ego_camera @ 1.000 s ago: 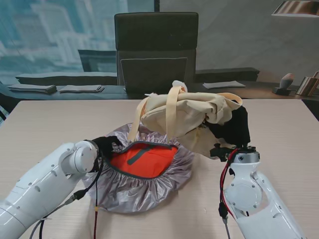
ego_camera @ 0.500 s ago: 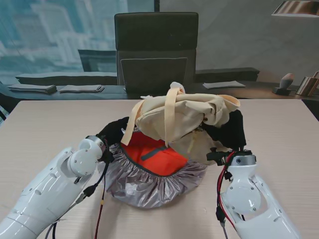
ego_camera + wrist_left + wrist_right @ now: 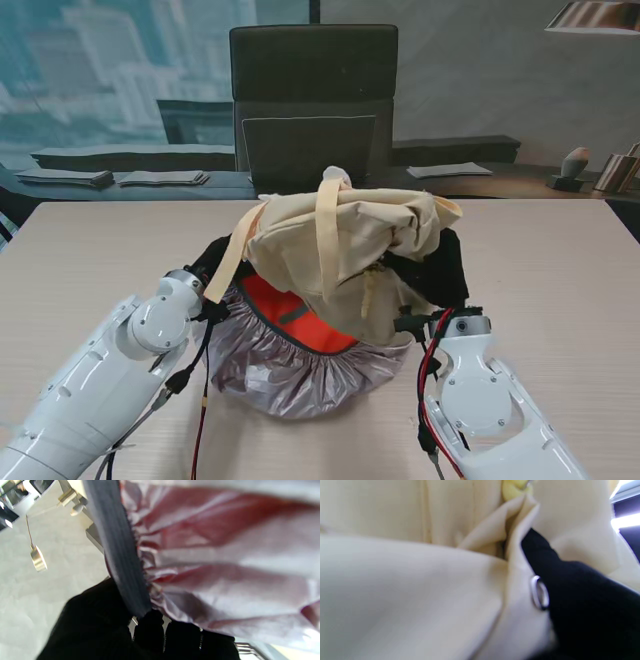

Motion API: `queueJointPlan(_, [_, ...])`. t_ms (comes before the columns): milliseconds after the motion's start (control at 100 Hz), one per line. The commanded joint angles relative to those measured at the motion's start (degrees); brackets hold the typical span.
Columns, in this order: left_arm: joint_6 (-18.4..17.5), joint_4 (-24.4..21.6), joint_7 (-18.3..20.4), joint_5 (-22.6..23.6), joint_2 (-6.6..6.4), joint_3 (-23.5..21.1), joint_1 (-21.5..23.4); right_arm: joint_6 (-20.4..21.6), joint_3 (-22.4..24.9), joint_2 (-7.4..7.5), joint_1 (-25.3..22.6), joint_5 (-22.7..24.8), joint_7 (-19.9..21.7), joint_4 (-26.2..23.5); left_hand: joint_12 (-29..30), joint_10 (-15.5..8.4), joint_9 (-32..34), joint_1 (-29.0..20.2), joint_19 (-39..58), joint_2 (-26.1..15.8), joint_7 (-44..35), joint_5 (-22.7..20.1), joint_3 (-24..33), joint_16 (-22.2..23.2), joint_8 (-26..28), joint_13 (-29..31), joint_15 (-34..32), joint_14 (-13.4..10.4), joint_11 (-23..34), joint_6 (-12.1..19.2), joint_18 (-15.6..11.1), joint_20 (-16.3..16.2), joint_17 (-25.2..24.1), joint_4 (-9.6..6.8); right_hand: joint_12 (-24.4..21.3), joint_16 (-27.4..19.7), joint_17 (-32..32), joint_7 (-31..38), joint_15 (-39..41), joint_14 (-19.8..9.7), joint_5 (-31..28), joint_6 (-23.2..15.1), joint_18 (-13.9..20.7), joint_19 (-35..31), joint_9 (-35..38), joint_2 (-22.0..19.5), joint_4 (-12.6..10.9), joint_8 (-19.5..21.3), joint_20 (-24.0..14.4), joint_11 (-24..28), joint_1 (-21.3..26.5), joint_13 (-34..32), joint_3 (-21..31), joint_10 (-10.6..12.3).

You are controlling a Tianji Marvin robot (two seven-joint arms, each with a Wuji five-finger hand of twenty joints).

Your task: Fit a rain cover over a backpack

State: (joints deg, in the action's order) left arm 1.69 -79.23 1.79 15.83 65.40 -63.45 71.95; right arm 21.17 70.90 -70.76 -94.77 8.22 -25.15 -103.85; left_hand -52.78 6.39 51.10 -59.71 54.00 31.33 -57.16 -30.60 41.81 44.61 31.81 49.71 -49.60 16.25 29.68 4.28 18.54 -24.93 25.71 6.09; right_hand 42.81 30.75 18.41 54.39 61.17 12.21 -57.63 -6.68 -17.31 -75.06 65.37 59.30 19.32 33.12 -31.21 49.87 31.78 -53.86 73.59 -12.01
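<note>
1. Stand view. The cream backpack [image 3: 345,245] is held raised over the middle of the table [image 3: 90,250], its lower part entering the mouth of the silver rain cover [image 3: 300,365], whose orange lining [image 3: 295,315] shows under a dark elastic hem. The left hand [image 3: 215,270], black-gloved, grips the cover's hem on the robot's left and lifts it – apparently so the mouth gapes while the bag goes in. The right hand [image 3: 440,270] is closed on the bag's right side, carrying it. A loose shoulder strap [image 3: 328,235] hangs down the front of the bag and could catch on the hem. Farther away, well apart from the work, stand an office chair [image 3: 313,100] and stacked papers [image 3: 160,178].

2. Left wrist view. The fingers [image 3: 150,630] of the left hand are pinched on the grey hem band [image 3: 120,555], with gathered silver fabric [image 3: 225,580] fanning away from the grip – the hold is shut firmly on the edge, not on the cover's body. The picture is blurred.

3. Right wrist view. One gloved finger [image 3: 545,555] presses into a fold of cream cloth [image 3: 420,592] beside a metal eyelet [image 3: 539,592]; the other fingers are hidden, so the closure is judged from the stand view. The cover is out of sight here.
</note>
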Motion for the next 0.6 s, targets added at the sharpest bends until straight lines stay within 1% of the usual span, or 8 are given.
queueJointPlan(0, [1.2,0.0,0.4,-1.3,1.03,-0.5,1.0,-0.6,-1.7,-1.4,1.7,-0.4,-1.2,2.6,-1.4,0.4,1.9,-0.8,3.8,-0.1,-2.0,-1.5,-0.1,-1.0,1.4,2.9,-2.7,1.0,-0.1,1.4,1.6,-0.3,1.2,2.08,4.3,-0.3,1.2,6.2,0.8,-4.8,-1.8,-12.3,2.5,-1.0,0.7,-6.4,-1.7,5.6,-0.7,8.4,5.9,1.3,6.5,1.7])
queueJointPlan(90, [2.5,-0.5,-0.1,-3.6,1.45,-1.0,1.5,-1.1,-3.8,-2.45,4.1,-0.5,-4.3,5.8,-1.8,1.3,2.6,-1.0,4.4,-1.1,-1.8,-2.3,-1.3,-0.8,0.8,3.7,-3.7,1.5,-0.6,0.8,2.7,-0.5,1.6,2.07,4.4,-0.9,1.8,6.2,0.5,-4.6,-2.1,-12.2,3.5,-1.2,0.1,-5.8,-1.7,6.3,-0.6,8.6,6.4,1.7,7.1,1.6])
queueJointPlan(160, [2.6,-0.6,-0.5,-4.2,1.61,-1.3,1.8,-1.2,-5.5,-3.21,6.8,2.1,-7.2,9.9,-1.9,1.5,3.0,-0.9,4.6,-1.4,-1.9,-2.8,-1.7,-0.8,0.6,4.3,-4.0,1.5,-0.8,0.9,2.8,-0.6,1.9,2.05,4.3,-1.5,2.9,6.1,0.5,-5.0,-2.1,-12.9,4.1,-1.4,-0.1,-5.6,-1.6,6.9,-0.3,8.8,6.2,1.5,7.5,2.3])
queueJointPlan(240, [2.9,-0.7,-0.9,-4.6,1.76,-1.7,2.1,-1.7,-7.3,-4.02,9.0,3.1,-9.6,13.4,-1.9,1.6,3.1,-1.1,4.6,-1.5,-1.8,-2.9,-1.9,-0.8,0.5,4.4,-4.0,1.4,-1.0,1.0,2.8,-0.5,1.9,1.97,4.3,-1.8,3.3,6.1,0.6,-4.6,-2.6,-12.3,4.7,-1.2,-0.2,-5.1,-1.5,7.1,0.2,9.0,6.9,1.9,7.7,2.0])
queueJointPlan(290, [3.2,-0.8,-0.8,-5.2,1.8,-1.9,2.2,-1.8,-8.3,-4.34,10.4,4.9,-11.0,15.8,-2.0,1.6,3.1,-1.3,4.4,-1.6,-1.8,-3.0,-2.0,-0.8,0.4,4.4,-3.9,1.5,-1.1,1.0,2.8,-0.4,1.6,1.91,4.1,-2.3,3.5,6.0,0.5,-4.9,-2.7,-12.3,5.3,-1.2,-0.4,-5.0,-1.5,7.1,0.6,9.0,7.0,2.1,7.8,2.1])
queueJointPlan(380, [3.5,-0.7,-1.0,-5.6,1.92,-2.0,2.1,-1.7,-9.8,-4.47,12.1,8.1,-12.2,19.0,-2.2,1.5,3.1,-1.3,4.1,-1.6,-1.8,-3.0,-2.2,-0.9,0.3,4.3,-3.9,1.4,-1.2,0.8,2.8,-0.3,1.4,1.88,3.9,-2.8,3.6,5.9,0.3,-5.3,-2.8,-12.4,6.2,-0.8,-0.7,-4.9,-1.5,7.3,1.4,9.1,7.1,2.3,7.8,2.7])
queueJointPlan(480, [4.0,-0.5,-1.1,-6.2,2.06,-1.9,1.9,-0.5,-11.6,-4.47,14.5,14.1,-15.1,23.2,-2.3,1.7,3.1,-1.4,3.9,-1.7,-1.6,-2.9,-2.3,-0.9,0.1,4.3,-3.7,1.4,-1.3,0.5,2.9,-0.2,1.3,1.82,3.6,-3.4,3.7,5.8,0.1,-5.8,-2.7,-12.5,6.7,-0.8,-0.9,-4.8,-1.5,7.4,1.9,9.3,7.0,2.3,8.1,3.1])
queueJointPlan(590, [4.8,0.0,-1.8,-6.1,2.33,-1.6,1.4,1.7,-13.3,-3.45,16.8,22.0,-16.8,27.4,-2.4,2.0,3.3,-1.3,3.8,-1.6,-1.6,-3.0,-2.5,-1.0,0.0,4.6,-3.6,1.4,-1.4,0.3,3.1,-0.1,1.4,1.79,3.3,-4.0,3.7,5.9,0.1,-6.2,-2.6,-12.8,7.4,-0.7,-1.1,-4.7,-1.3,7.7,2.5,9.8,6.8,2.7,8.4,3.5])
